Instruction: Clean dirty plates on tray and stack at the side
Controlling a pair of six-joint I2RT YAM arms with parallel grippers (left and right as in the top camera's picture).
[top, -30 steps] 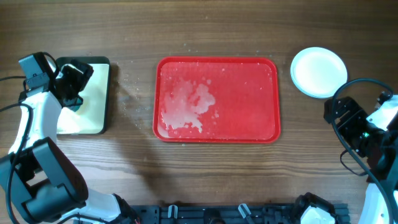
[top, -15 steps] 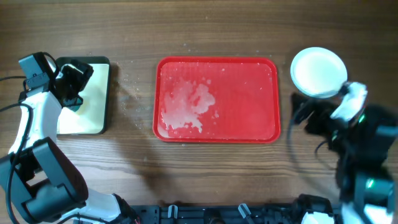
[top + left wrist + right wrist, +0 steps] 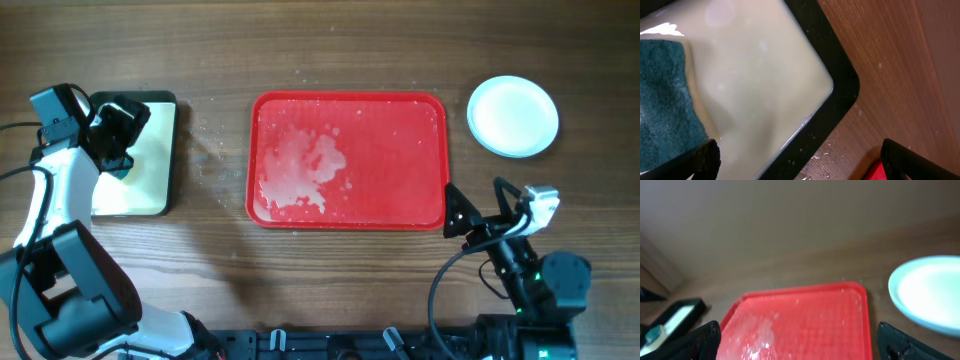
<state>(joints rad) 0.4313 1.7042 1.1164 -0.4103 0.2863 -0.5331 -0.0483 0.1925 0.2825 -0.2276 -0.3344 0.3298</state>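
The red tray [image 3: 390, 150] lies mid-table with no plates on it, only a patch of white foam [image 3: 300, 172] on its left half. It also shows in the right wrist view [image 3: 810, 315]. The plates [image 3: 513, 116] sit as a pale stack on the table right of the tray's far corner; how many are stacked cannot be told. The stack's edge also shows in the right wrist view [image 3: 930, 292]. My right gripper [image 3: 482, 208] is open and empty near the tray's front right corner, facing the tray [image 3: 800, 342]. My left gripper [image 3: 118, 140] is open and empty over the cream pan [image 3: 800, 160].
The black-rimmed cream pan [image 3: 150, 175] stands at the far left and holds a teal sponge [image 3: 665, 105]. Water drops lie on the wood [image 3: 212, 150] between pan and tray. The pan also shows at the left of the right wrist view [image 3: 680, 312].
My right arm has swung from the table's right edge toward the tray, and its gripper now sits by the tray's front right corner. The left arm, tray and plates have not moved.
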